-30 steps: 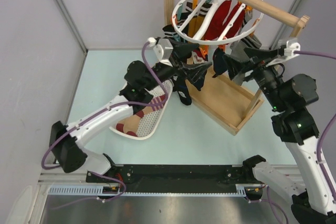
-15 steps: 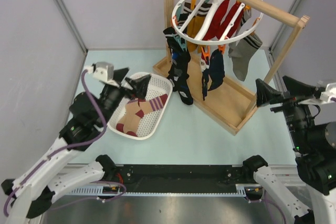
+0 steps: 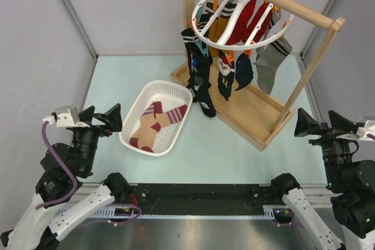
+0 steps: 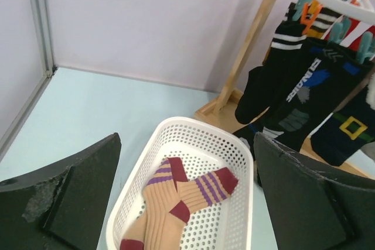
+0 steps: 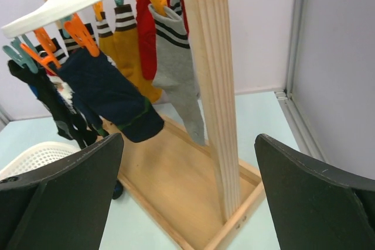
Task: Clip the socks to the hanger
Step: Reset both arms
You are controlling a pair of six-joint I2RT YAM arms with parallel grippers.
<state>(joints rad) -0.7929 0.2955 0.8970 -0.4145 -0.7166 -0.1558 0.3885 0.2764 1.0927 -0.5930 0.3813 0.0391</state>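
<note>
Here we have the hanger [image 3: 242, 16], a white plastic ring with spokes, hooked over a round wooden rail [image 3: 304, 11]. Small orange and teal clips [image 5: 82, 34] bite the soft knit socks [image 3: 202, 80] dangling beneath it: black ones with white bands, mustard, red, a grey one [image 3: 270, 65], a stubby navy one [image 5: 111, 95]. They overlap too much for us to count. Down on the pale table [image 3: 234, 150] sits one basket [image 3: 136, 122], white perforated plastic with rounded corners. In it we count two striped socks [image 4: 176, 203], tan ribbed fabric with maroon toes and purple bands, one lying across the other. The frame [image 3: 249, 115] is bare light wood, with a shallow tray for a base. Two arms, two claws. The left claw [image 3: 104, 119] is spread wide and holds nothing, near the basket. The right claw [image 3: 322, 125] is equally wide and bare, off to the frame's right.
</note>
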